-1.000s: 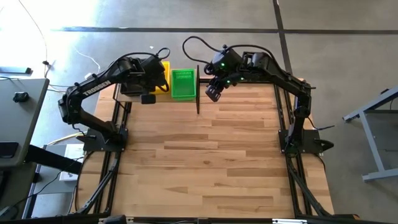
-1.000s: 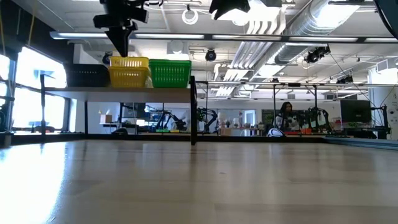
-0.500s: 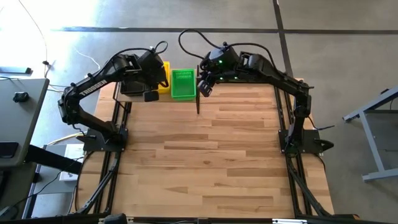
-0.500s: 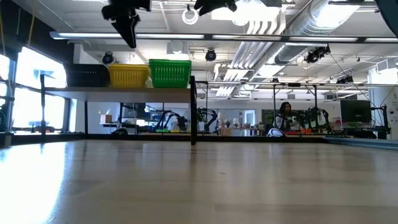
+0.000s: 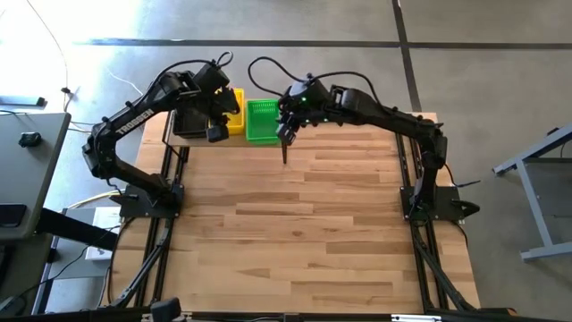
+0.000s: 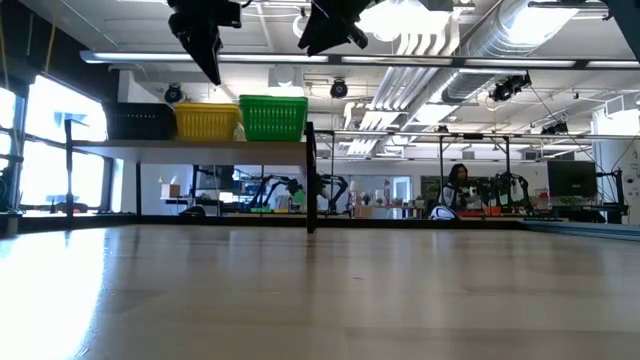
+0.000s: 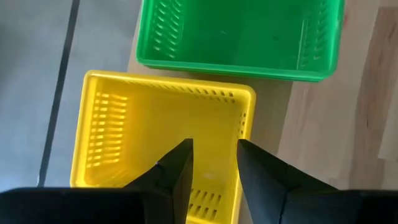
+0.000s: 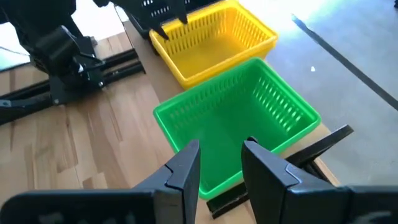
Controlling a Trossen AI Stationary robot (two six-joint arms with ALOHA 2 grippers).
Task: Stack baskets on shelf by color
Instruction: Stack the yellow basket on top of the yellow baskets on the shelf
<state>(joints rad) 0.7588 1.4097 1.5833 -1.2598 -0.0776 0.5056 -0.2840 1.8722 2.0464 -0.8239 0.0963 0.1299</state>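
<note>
From above: shelf point(image 5: 234, 139) along the far left edge of the table point(image 5: 304, 215), with a black basket point(image 5: 185, 123), a yellow basket point(image 5: 234, 112) and a green basket point(image 5: 262, 121) side by side on it, long sides pointing away from the table's near edge. Left gripper point(image 5: 214, 134) just beside the yellow basket, at its near end; right gripper point(image 5: 286, 128) just beside the green one, by the shelf's right post. From table height: all three baskets in a row on the board, both grippers hanging up above them, clear of the rims. From the left wrist: yellow basket point(image 7: 165, 140) right under the left gripper point(image 7: 213, 163), fingers a little apart, nothing held. From the right wrist: green basket point(image 8: 236, 127) straight below the right gripper point(image 8: 221, 163), fingers a little apart too, empty. No loose basket left on the table, so likely near the end.
</note>
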